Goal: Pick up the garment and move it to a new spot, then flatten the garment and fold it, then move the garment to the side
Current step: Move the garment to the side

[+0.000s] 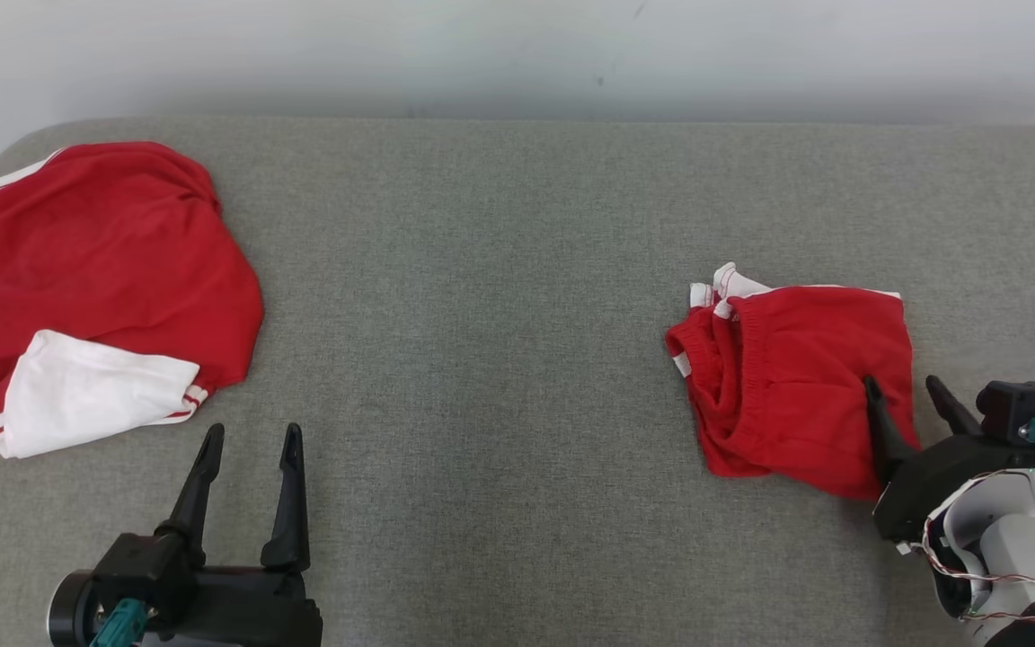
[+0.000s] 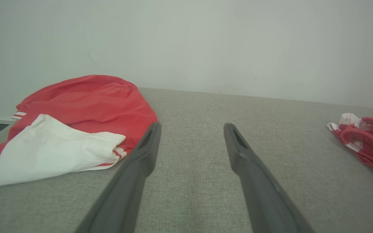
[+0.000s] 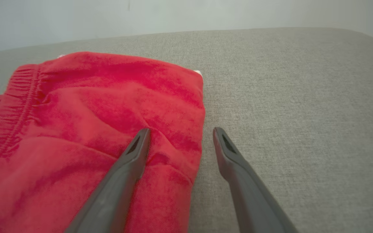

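Note:
A red garment (image 1: 796,377) with an elastic waistband and white trim lies folded into a compact pile at the right of the grey padded table (image 1: 499,359). My right gripper (image 1: 900,382) stands open over its right edge; in the right wrist view one finger (image 3: 131,161) lies over the red cloth (image 3: 108,106) and the other over bare table, with nothing between them. My left gripper (image 1: 252,431) is open near the front left, holding nothing. A second, crumpled red and white garment (image 1: 113,261) lies at the far left, just beyond the left gripper (image 2: 191,126).
The table's rounded left corner (image 1: 5,153) sits behind the crumpled garment (image 2: 86,103). A pale wall (image 1: 517,54) runs along the far edge. Bare grey surface spans the middle between the two garments.

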Robot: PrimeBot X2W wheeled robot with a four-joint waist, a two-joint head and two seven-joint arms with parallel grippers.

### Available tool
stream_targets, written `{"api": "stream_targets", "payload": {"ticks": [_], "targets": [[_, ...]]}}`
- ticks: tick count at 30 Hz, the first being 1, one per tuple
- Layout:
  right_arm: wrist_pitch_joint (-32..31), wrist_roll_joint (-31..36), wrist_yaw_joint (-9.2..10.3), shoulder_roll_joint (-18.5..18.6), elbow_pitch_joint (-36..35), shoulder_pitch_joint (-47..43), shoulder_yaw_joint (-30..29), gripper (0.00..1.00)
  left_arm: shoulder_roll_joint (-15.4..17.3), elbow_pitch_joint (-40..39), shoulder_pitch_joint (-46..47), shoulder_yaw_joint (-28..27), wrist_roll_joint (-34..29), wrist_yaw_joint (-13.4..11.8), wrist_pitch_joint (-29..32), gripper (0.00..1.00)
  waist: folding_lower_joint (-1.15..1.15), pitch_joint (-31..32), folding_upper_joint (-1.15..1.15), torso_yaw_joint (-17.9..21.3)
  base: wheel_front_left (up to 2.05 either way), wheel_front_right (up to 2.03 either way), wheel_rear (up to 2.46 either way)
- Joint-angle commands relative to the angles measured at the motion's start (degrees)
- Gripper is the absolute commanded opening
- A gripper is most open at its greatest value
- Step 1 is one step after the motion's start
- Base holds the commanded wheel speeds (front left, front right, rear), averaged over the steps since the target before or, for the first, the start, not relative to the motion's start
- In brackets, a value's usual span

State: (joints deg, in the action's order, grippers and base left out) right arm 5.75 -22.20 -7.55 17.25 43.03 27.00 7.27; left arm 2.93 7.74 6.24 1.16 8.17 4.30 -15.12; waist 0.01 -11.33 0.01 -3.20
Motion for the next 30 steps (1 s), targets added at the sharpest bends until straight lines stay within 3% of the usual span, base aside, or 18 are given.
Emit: {"api": "stream_targets", "payload": {"ticks": [1,10,11,12,13,14,21,30], "targets": [[0.25,-0.59,0.14,-0.35,0.68,0.52,0.20,1.00,-0.02,0.05,0.70,0.08,0.29,-0.20,-0.03,1.00,-0.01,-0.33,-0.01,-0.34,0.00,0.00,0.00],[1.06,-1.74,0.14,-1.45,8.26,3.39,2.61,1.00,-0.03,0.65,1.41,0.74,0.82,-0.52,-0.03,1.00,-0.01,-0.54,-0.01,-0.79,0.00,0.00,0.00],[0.81,-2.11,0.14,-1.66,8.76,3.60,3.19,0.94,-0.03,0.70,1.42,0.78,0.88,-0.58,-0.03,1.00,-0.01,-0.50,-0.01,-0.82,0.00,0.00,0.00],[0.77,-2.52,0.14,-1.68,9.16,3.82,3.70,0.35,-0.03,0.74,1.38,0.87,0.91,-0.64,-0.03,1.00,-0.01,-0.47,-0.01,-0.84,0.00,0.00,0.00],[0.78,-2.92,0.14,-1.55,9.45,4.15,4.09,0.05,-0.03,0.82,1.29,0.96,0.92,-0.70,-0.03,1.00,-0.01,-0.43,-0.01,-0.84,0.00,0.00,0.00],[0.73,-3.34,0.14,-1.32,9.71,4.51,4.49,0.00,-0.03,0.89,1.16,1.04,0.94,-0.66,-0.03,1.00,-0.01,-0.39,-0.01,-0.80,0.00,0.00,0.00],[0.67,-4.40,0.15,2.27,9.42,8.37,8.93,0.00,-0.03,0.34,1.65,1.48,0.65,-0.65,-0.03,1.00,-0.01,-1.45,-0.01,-0.24,0.00,0.00,0.00],[-1.30,-6.22,0.15,11.93,3.05,15.22,17.11,0.00,-0.02,-2.29,4.65,1.55,-0.12,-0.07,-0.02,1.00,-0.01,-8.47,-0.01,3.40,0.00,0.00,0.00]]}}
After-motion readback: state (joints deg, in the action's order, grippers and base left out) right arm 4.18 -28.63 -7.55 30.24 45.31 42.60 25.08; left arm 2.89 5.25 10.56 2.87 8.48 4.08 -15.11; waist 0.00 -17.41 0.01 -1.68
